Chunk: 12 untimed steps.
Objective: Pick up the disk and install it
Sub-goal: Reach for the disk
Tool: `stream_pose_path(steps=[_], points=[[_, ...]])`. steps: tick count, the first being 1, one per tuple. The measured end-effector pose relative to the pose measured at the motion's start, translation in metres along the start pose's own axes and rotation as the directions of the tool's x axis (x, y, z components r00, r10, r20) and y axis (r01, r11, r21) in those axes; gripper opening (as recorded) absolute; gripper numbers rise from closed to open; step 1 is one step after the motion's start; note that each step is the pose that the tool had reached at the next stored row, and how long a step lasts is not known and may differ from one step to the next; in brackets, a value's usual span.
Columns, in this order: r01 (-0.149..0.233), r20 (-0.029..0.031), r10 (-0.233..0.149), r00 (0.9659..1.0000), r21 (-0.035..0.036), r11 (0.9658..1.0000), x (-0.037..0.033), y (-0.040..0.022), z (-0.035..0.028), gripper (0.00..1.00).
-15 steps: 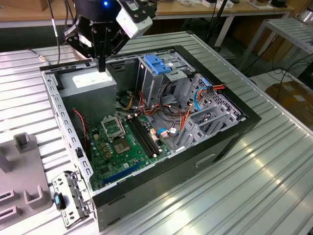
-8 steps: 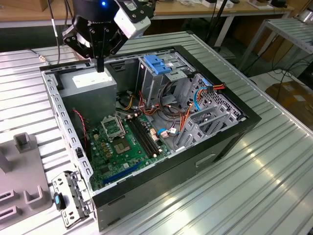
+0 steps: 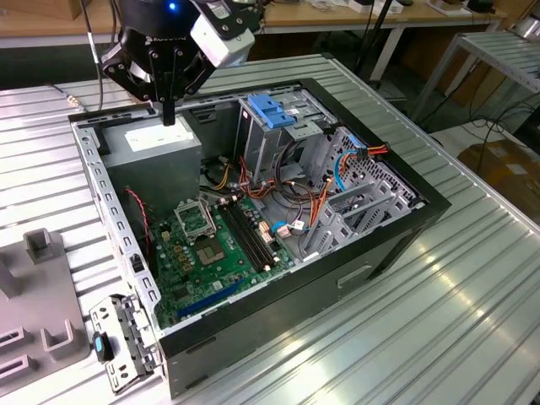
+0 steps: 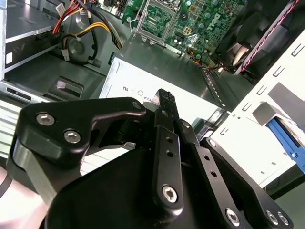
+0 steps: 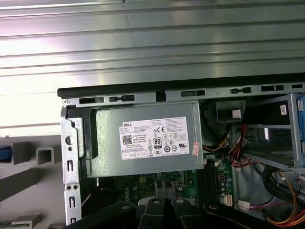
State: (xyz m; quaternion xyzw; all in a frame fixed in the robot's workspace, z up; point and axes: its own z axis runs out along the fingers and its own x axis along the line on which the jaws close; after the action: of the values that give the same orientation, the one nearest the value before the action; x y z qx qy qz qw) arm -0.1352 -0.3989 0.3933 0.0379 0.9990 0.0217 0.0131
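Note:
My gripper [image 3: 169, 116] hangs over the back left corner of the open computer case [image 3: 396, 245], just above the grey power-supply box [image 3: 160, 148]. Its two black fingers [image 4: 165, 102] point down, pressed together, with nothing between them. The disk is partly in view. A sliver of blue [image 5: 4, 153] shows in the grey fixture outside the case, and it is the disk's caddy. The metal drive cage [image 3: 270, 143] with its fixed blue plastic bracket [image 3: 272, 110] stands at the back middle of the case.
The green motherboard [image 3: 211, 245] lies on the case floor, with orange and red cables [image 3: 316, 202] running to the right. A grey fixture [image 3: 38, 249] and a loose metal bracket with a blue clip [image 3: 114, 346] sit on the ribbed table [image 3: 439, 321] to the exterior view's left.

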Motion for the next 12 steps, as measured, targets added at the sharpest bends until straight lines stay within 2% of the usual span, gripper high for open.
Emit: stream_pose_path(steps=[12], points=[[0.000,0.0000,0.000,1.0000,0.0000,1.0000,0.0096,-0.0007,-0.0002,0.11]])
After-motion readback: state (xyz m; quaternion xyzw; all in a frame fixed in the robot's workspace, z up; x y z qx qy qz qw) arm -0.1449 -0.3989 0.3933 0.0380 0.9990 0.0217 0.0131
